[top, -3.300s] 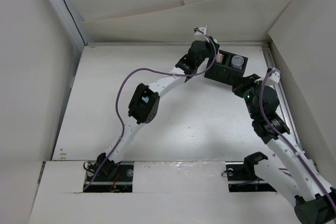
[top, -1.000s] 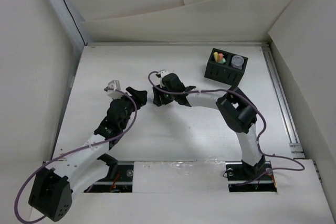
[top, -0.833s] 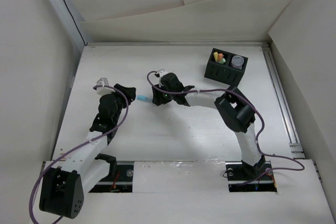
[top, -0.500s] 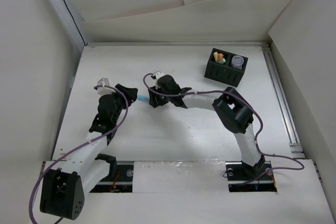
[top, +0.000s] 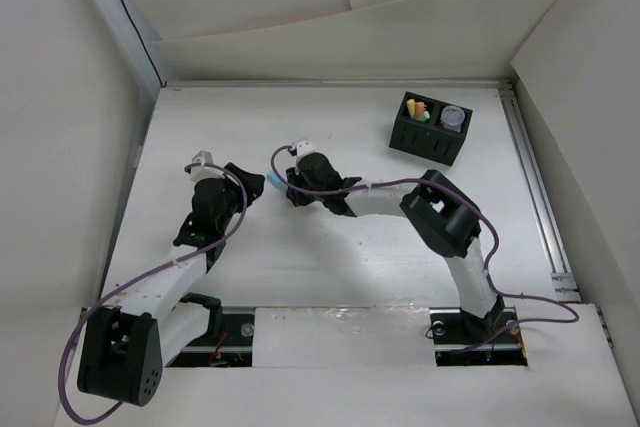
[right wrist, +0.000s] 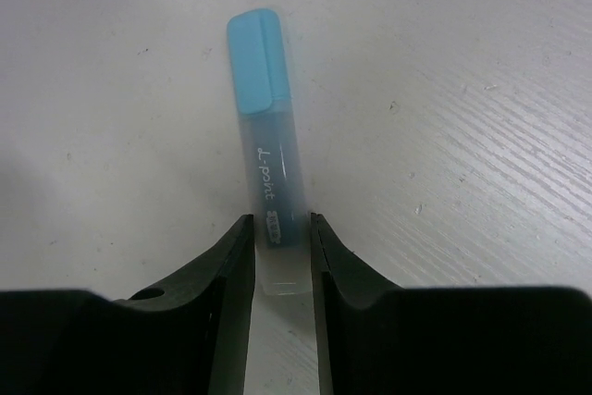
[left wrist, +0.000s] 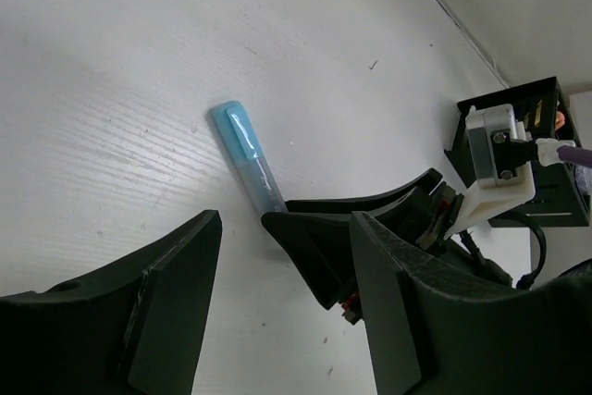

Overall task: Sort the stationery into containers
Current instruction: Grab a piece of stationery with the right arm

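A light blue marker (right wrist: 264,136) lies flat on the white table, cap pointing away from my right gripper (right wrist: 277,228). That gripper's two black fingers press against both sides of its clear rear end. From above, the marker (top: 272,184) shows as a small blue tip between the two grippers. My left gripper (top: 247,182) hovers just left of it, open and empty, and its wrist view shows the marker (left wrist: 245,154) ahead of it. The black two-compartment container (top: 432,139) stands at the back right, with coloured markers (top: 418,110) in one compartment and a pale roll (top: 453,117) in the other.
White walls enclose the table on the left, back and right. A metal rail (top: 530,177) runs along the right edge. Purple cables loop over both arms. The container (left wrist: 518,136) shows at the right edge of the left wrist view.
My right gripper slid left onto the blue marker and its jaws, shut before, are now part open around it. The left gripper moved far to the left and opened wider.
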`<move>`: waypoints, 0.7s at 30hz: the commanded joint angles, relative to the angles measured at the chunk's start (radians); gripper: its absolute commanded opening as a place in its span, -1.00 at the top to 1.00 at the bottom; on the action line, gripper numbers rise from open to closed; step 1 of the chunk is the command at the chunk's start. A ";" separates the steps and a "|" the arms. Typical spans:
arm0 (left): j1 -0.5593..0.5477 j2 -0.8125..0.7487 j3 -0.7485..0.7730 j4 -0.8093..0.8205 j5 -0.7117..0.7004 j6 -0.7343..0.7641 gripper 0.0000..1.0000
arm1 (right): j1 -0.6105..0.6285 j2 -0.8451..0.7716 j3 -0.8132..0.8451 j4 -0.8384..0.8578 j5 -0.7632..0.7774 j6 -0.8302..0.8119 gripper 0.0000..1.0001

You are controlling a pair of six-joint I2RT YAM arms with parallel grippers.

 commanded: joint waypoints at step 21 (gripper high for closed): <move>0.002 0.238 0.054 0.246 0.229 -0.074 -0.09 | 0.014 -0.260 -0.210 0.003 -0.006 0.052 0.85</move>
